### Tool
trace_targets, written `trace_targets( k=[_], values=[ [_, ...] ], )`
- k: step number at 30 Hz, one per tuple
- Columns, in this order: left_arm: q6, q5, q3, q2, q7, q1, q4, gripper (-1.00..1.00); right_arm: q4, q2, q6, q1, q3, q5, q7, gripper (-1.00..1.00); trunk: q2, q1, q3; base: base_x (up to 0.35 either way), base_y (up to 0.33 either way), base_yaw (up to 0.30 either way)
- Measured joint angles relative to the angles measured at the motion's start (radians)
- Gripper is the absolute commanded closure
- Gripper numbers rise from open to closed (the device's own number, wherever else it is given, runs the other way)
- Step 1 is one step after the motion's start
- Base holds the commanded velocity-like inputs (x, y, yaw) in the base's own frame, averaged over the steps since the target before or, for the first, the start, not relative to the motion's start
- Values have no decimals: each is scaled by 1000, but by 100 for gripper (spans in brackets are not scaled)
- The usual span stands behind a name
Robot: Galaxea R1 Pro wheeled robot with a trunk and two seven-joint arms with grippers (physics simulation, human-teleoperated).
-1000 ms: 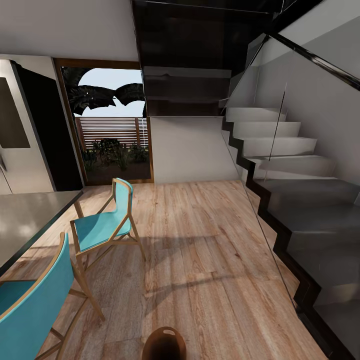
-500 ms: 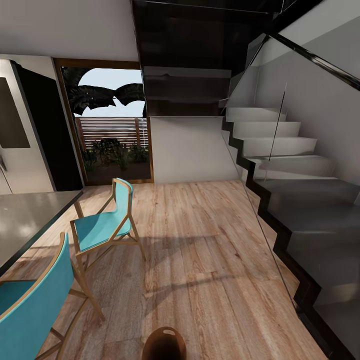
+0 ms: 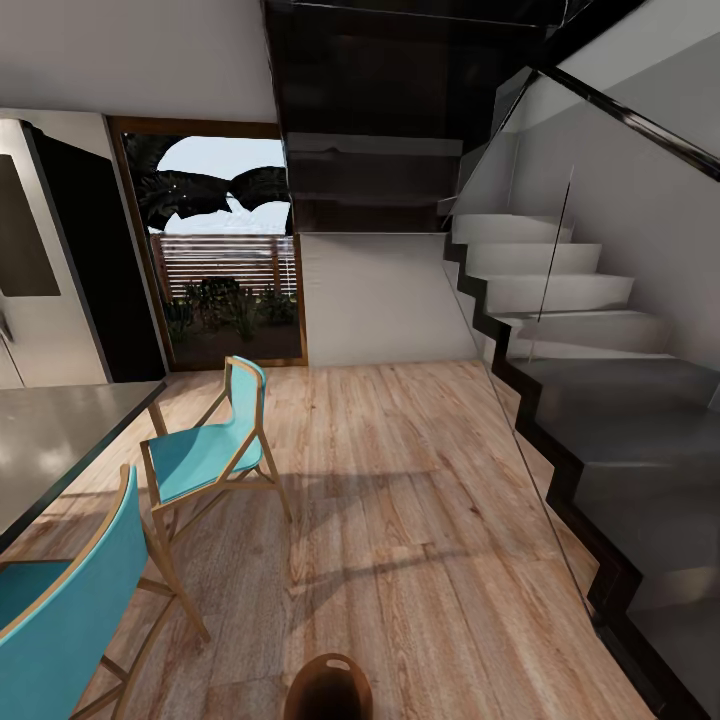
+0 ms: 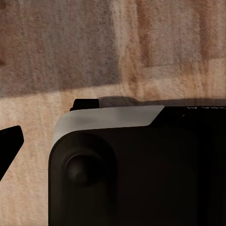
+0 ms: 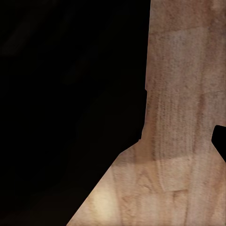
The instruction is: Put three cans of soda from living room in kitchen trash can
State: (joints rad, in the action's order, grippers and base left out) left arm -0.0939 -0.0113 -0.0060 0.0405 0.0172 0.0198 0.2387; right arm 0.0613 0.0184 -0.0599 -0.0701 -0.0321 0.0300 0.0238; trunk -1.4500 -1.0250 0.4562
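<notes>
A home: fridge (image 3: 40, 260), dining chairs (image 3: 205, 450), staircase (image 3: 560, 300), garden door (image 3: 225, 250).

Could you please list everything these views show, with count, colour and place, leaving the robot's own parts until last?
bin: one, brown, on the floor at the head view's bottom edge.
chairs: two, teal with wood frames, left, beside the table.
table: one, grey top, far left.
fridge: one, steel with a black side, left wall.
glass door: one, wood-framed, at the back, plants outside.
stairs: one flight, white to grey, right, with a glass railing.
floor: light wood.
robot body: dark with a grey band, in the left wrist view; a black part in the right wrist view.
</notes>
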Motion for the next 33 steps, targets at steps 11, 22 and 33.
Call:
trace_targets(
  k=[11, 22, 33],
  values=[
    [0, 0, 0, 0, 0, 0, 0, -100, 0, 0, 0, 0, 0, 0, 0, -100, 0, 0, 0, 0, 0, 0],
    [0, 0, 0, 0, 0, 0, 0, -100, 0, 0, 0, 0, 0, 0, 0, -100, 0, 0, 0, 0, 0, 0],
    [0, 0, 0, 0, 0, 0, 0, -100, 0, 0, 0, 0, 0, 0, 0, -100, 0, 0, 0, 0, 0, 0]
  ],
)
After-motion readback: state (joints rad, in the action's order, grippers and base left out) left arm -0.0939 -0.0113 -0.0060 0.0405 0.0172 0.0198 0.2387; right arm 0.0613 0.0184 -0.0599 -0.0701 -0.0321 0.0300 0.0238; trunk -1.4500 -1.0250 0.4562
